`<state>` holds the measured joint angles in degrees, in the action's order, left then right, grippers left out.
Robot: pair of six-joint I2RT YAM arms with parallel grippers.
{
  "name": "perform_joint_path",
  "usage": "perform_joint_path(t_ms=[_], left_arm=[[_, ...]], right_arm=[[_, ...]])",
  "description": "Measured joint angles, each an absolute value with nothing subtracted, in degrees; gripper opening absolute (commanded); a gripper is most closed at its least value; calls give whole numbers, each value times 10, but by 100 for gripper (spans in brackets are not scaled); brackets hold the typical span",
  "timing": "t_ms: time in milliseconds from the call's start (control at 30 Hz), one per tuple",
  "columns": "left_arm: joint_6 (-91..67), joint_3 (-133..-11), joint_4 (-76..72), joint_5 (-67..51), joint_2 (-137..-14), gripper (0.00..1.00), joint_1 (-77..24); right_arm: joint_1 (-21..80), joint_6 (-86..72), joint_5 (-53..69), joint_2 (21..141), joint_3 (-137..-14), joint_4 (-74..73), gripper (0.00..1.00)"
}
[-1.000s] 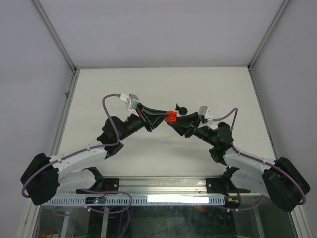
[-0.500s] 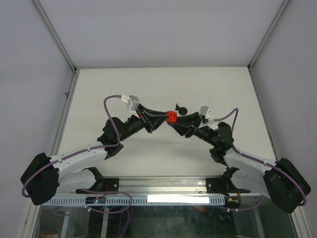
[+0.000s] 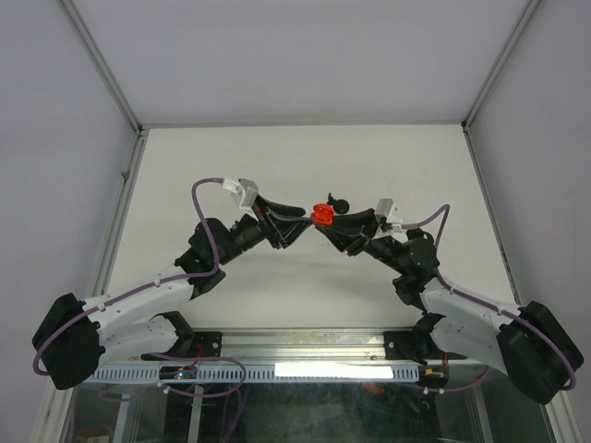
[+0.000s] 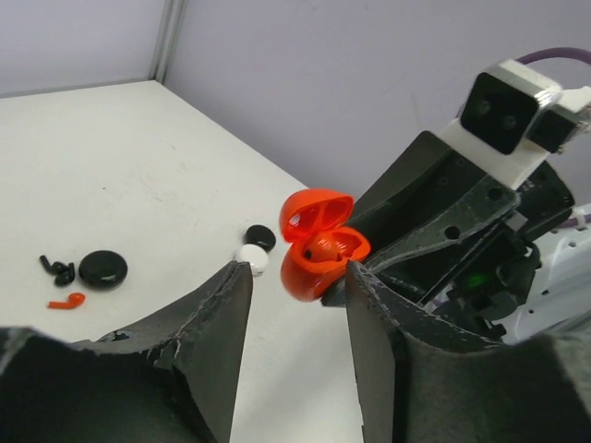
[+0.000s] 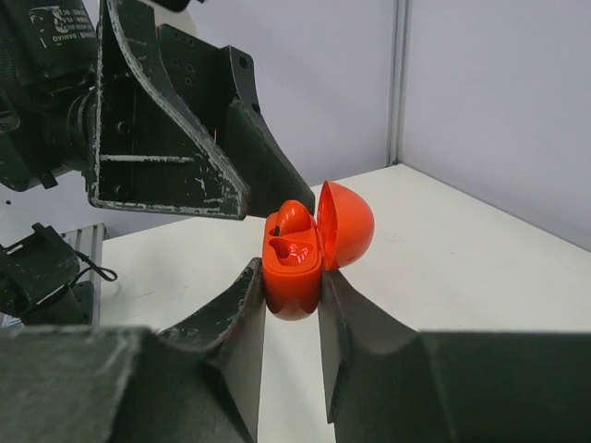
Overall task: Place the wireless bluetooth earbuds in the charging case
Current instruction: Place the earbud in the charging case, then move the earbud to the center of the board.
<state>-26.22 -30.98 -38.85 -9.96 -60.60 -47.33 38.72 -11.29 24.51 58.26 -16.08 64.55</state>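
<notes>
White bench [image 3: 231,166]; my right hand [image 5: 291,277] grips the open red plastic charging case [image 5: 346,226], one red earbud [image 4: 323,249] seated; left hand [image 4: 297,272] released; second red earbud [image 4: 66,301] lies loose.

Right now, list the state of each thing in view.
red charging case: lid open, held aloft.
right gripper: shut on the red charging case.
left gripper: open, empty.
red earbud: loose on the table.
black earbuds: loose on the table.
black round case: closed.
</notes>
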Motion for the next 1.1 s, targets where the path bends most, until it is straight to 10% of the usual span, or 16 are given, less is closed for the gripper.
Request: perform_joint_path(t_ms=[400, 1100], left_arm=[[-217, -394, -214, -8, -630, 62, -473], [-110, -643, -85, 44, -1028, 55, -471]], right_arm=[[387, -53, 154, 474, -131, 521, 0], [387, -20, -17, 322, -76, 322, 0]])
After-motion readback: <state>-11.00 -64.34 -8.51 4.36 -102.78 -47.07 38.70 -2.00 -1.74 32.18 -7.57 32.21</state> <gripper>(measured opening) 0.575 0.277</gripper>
